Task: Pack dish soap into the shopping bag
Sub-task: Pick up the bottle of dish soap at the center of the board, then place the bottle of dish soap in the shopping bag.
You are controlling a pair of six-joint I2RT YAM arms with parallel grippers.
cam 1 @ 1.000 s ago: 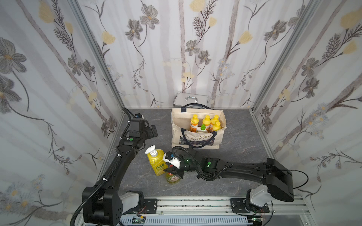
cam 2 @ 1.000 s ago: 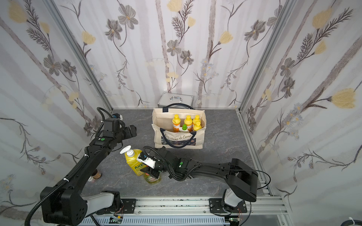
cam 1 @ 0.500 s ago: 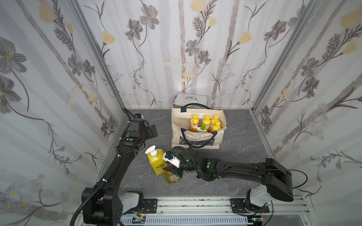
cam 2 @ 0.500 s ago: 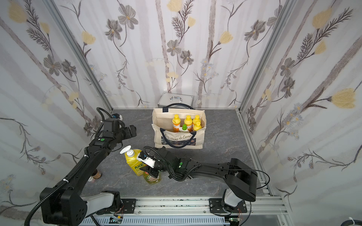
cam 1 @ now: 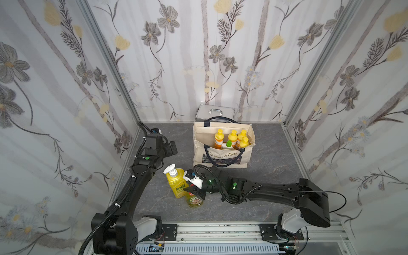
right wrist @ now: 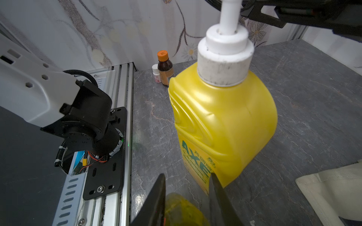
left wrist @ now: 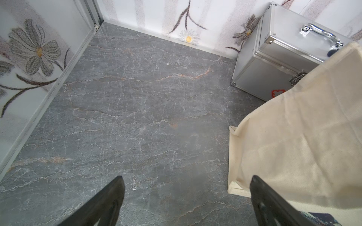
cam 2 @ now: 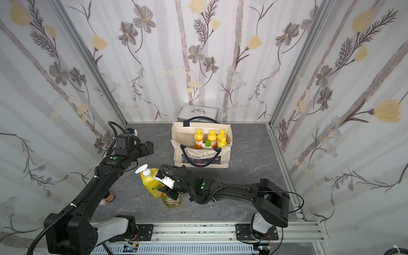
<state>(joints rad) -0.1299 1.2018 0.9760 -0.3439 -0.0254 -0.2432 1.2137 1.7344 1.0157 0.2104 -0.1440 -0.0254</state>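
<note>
Yellow AXE bottle (cam 1: 177,185); greenish Fairy bottle (cam 1: 195,202); cream bag (cam 1: 199,152).

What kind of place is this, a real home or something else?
Probably a robot test booth, not a home: a left arm and a right arm bolted to an aluminium rail, flowered wall panels closing three sides, one small marble-look tabletop.
</note>
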